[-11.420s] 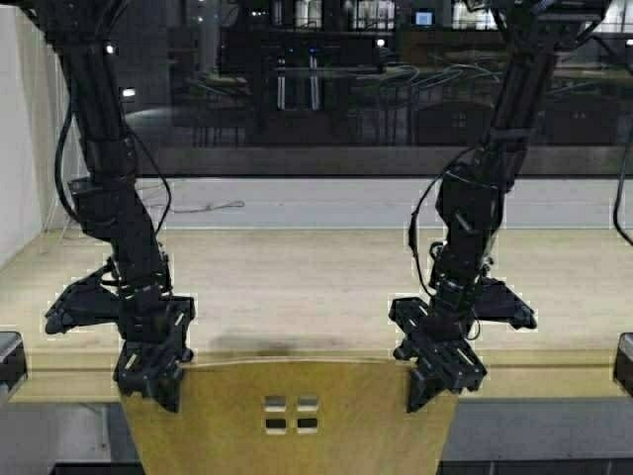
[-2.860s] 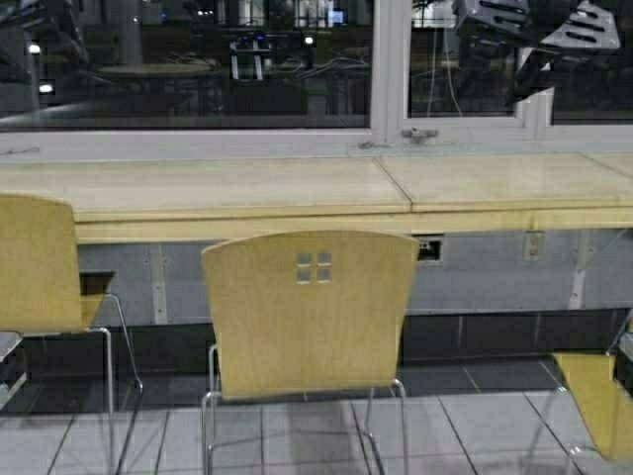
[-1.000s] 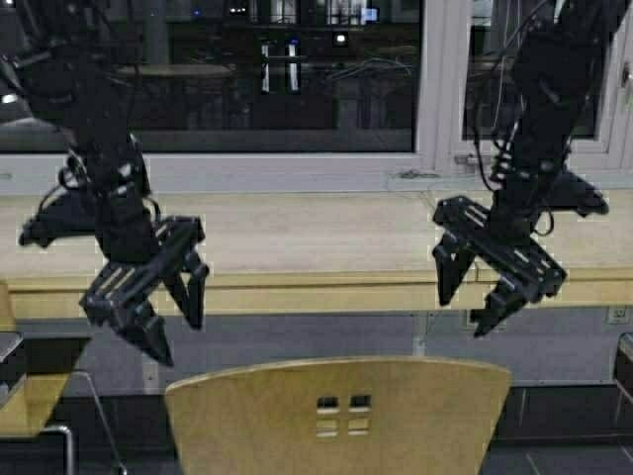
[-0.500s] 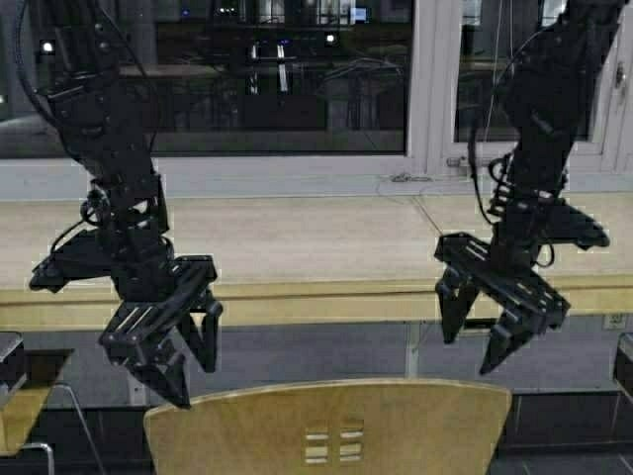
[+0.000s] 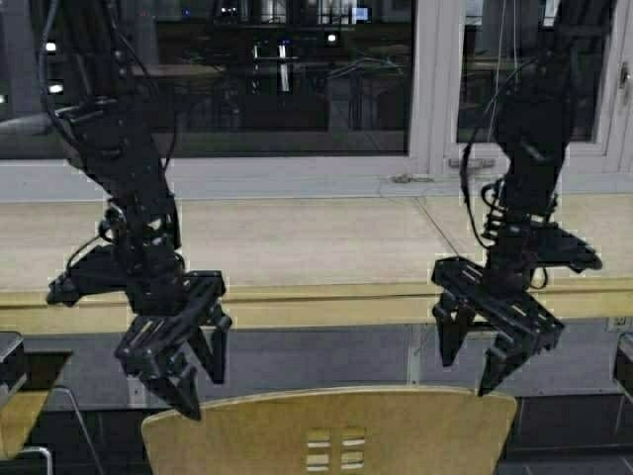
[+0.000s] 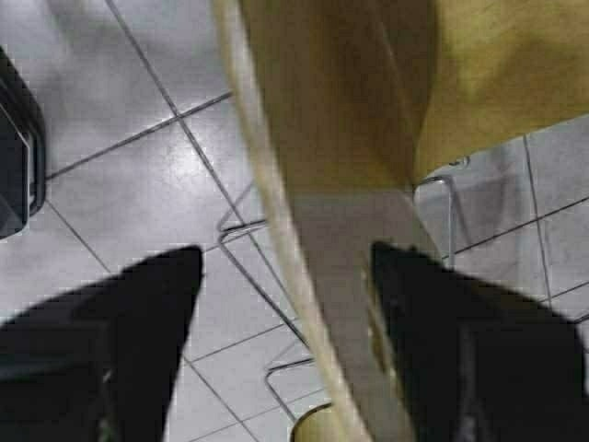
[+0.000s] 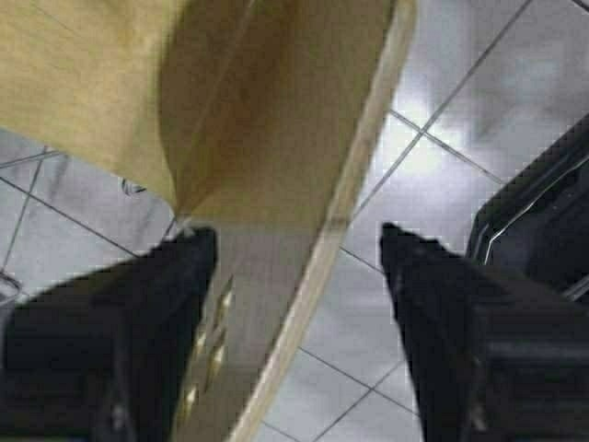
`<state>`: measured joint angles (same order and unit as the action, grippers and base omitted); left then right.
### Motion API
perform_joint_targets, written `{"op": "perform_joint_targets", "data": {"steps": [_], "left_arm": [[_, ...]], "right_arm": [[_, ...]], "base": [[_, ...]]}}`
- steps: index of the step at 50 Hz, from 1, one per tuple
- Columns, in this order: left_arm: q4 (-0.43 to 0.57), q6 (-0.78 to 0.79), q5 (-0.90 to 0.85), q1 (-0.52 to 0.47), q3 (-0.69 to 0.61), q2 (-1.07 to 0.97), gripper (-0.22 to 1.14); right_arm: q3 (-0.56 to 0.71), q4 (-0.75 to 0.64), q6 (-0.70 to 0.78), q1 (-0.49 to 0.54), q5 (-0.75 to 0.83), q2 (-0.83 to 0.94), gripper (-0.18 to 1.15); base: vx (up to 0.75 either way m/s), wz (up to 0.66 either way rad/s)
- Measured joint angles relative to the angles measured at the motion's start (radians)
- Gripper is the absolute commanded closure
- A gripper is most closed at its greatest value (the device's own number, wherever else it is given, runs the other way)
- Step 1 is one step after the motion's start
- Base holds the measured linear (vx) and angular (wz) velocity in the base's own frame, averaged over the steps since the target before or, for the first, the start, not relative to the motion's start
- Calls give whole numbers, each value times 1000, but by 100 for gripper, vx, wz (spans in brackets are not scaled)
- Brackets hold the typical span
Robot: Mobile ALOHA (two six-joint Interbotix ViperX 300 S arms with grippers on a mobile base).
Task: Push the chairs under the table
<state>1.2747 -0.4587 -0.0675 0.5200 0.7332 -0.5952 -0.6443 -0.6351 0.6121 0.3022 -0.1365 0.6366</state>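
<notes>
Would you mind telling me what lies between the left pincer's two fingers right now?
The top edge of the chair back runs between the open left pincer fingers, with tiled floor beneath, as the left wrist view shows.

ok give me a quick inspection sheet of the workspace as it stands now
surface: long light-wood table under the window, top bare.
job's things: chair with tan back not yet under the table, its top edge below both grippers; part of another chair to the left.
clutter: nothing seen.
grippers: left gripper open, straddling the chair back's top edge in its wrist view; right gripper open, likewise over the back's other end.
cables: black cables loop along the right arm.
surroundings: dark window behind the table, grey tiled floor below.
</notes>
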Motion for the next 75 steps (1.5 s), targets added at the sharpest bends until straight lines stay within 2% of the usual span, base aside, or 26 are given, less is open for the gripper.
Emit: {"op": "perform_joint_targets", "data": {"steps": [26, 33, 36, 39, 46, 50, 59, 75], "left_arm": [[2, 5, -2, 3, -199, -230, 0], [0, 5, -3, 8, -233, -272, 5], [3, 5, -5, 9, -247, -291, 14], [2, 5, -8, 8, -256, -308, 30], [8, -11, -9, 5, -256, -324, 76], [11, -23, -6, 0, -262, -324, 94], [11, -25, -2, -2, -276, -325, 88], [9, -25, 8, -31, -290, -328, 89]], "right_arm": [[147, -2, -9, 3, -31, 235, 7], [186, -2, -32, 3, -31, 281, 9], [196, -2, -35, 5, -31, 295, 15], [201, -3, -38, 5, -28, 305, 28], [215, -9, -31, 5, -23, 316, 77], [221, -12, -18, 3, -23, 318, 95], [224, -12, -17, 3, -25, 318, 93], [224, -14, -15, 2, -38, 318, 93]], "base": [[0, 0], [0, 0], [0, 0], [0, 0], [0, 1], [0, 0], [1, 2], [10, 7]]}}
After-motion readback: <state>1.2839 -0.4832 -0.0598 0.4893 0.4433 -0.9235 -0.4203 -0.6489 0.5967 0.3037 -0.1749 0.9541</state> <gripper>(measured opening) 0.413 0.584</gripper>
